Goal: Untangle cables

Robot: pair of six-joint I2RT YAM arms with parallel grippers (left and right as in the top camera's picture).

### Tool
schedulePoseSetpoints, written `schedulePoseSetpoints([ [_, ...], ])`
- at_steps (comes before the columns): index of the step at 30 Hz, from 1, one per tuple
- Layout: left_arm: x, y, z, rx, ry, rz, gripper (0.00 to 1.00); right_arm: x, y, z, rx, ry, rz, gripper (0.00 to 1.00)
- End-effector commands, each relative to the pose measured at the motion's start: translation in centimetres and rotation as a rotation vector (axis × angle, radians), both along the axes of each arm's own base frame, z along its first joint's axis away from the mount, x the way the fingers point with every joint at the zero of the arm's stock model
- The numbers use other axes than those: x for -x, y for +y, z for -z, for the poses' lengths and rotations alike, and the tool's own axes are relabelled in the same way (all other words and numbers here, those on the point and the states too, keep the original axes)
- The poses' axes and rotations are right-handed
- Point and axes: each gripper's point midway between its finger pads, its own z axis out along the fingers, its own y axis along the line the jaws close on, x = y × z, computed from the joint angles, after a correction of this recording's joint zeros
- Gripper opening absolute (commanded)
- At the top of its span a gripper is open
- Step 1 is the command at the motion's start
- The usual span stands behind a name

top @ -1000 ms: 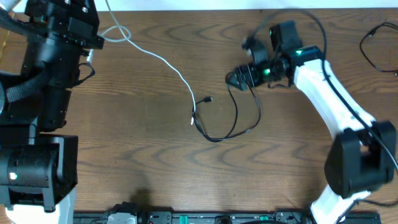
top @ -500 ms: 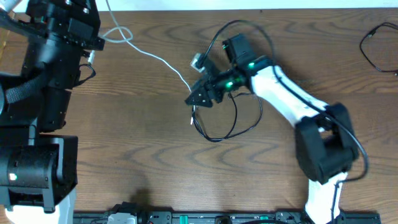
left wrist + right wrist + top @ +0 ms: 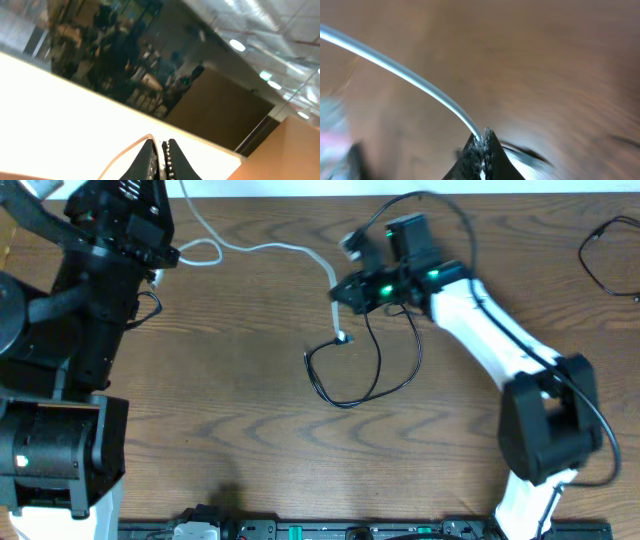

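Right wrist: right gripper [image 3: 482, 139] pinched shut on white cable [image 3: 405, 74], probably to draw it clear of black cable [image 3: 343, 404] near gripper.

The right claw [image 3: 338, 292] pinches the white cable [image 3: 270, 247]; its plug end hangs just below the claw, near the black cable [image 3: 345, 404], which lies in a loose loop on the wooden tabletop [image 3: 220, 410]; the white one trails off toward the left arm [image 3: 100, 290].
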Motion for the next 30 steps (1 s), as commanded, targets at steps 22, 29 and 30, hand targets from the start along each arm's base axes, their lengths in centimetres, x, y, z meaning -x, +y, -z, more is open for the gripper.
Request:
schedulePoseSetpoints([
  [22,-3.1,-9.9,13.8,-0.164,0.401,0.689,0.07,5.8,2.0,-7.4,-0.04,-0.288,-0.34,0.77],
  [29,-2.0,-10.6,13.0,-0.149,0.378,0.757,0.07,6.9,4.2,-9.8,-0.166,-0.392,-0.464,0.81],
  [30,-1.8,-10.7,12.9,-0.147,0.374,0.77,0.07,6.9,4.6,-9.9,-0.17,-0.409,-0.472,0.81],
])
